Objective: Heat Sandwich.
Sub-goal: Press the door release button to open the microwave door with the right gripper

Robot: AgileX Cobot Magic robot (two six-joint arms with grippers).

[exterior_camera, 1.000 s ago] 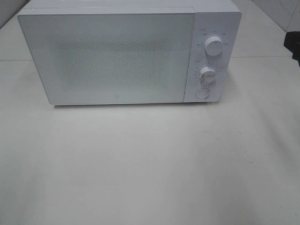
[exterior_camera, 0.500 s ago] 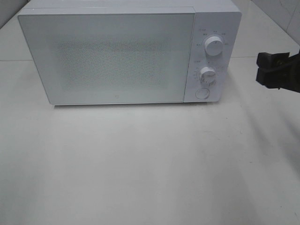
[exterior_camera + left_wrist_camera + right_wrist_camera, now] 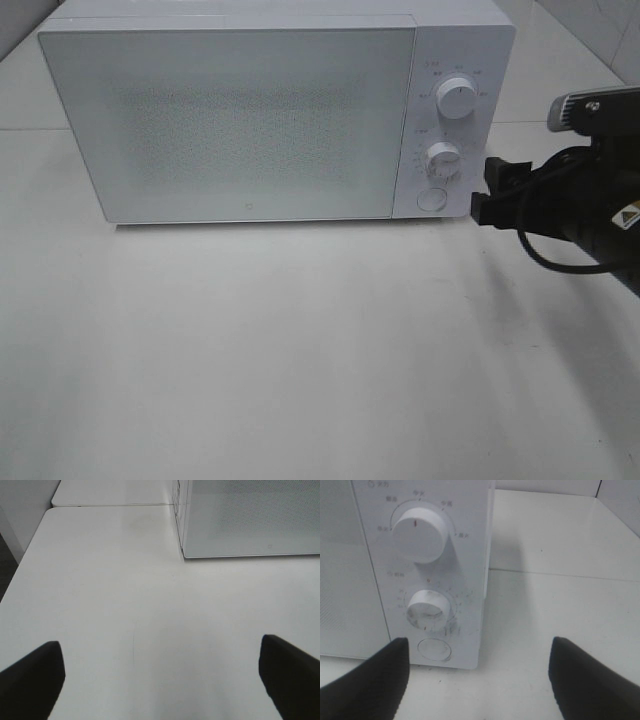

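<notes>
No sandwich is shown in any view. Whether it lies behind the shut door (image 3: 240,120) of the white microwave oven (image 3: 478,55) cannot be told, since nothing can be seen through the speckled panel. The oven is set on a pale counter (image 3: 300,350), with its long front turned to the high camera and its control strip at the right end. On that strip an upper dial (image 3: 457,99), a lower dial (image 3: 441,160) and a round button (image 3: 431,199) are stacked from top to bottom.

The right tool (image 3: 487,193) is held just beside that end, level with the button, its jaws spread wide and nothing gripped. The right arm is reached in low from the right edge and is judged the nearer one to the controls.

The left tool (image 3: 160,680) is poised well back over bare counter, jaws fully apart and empty, with the oven's left front corner ahead of it.
</notes>
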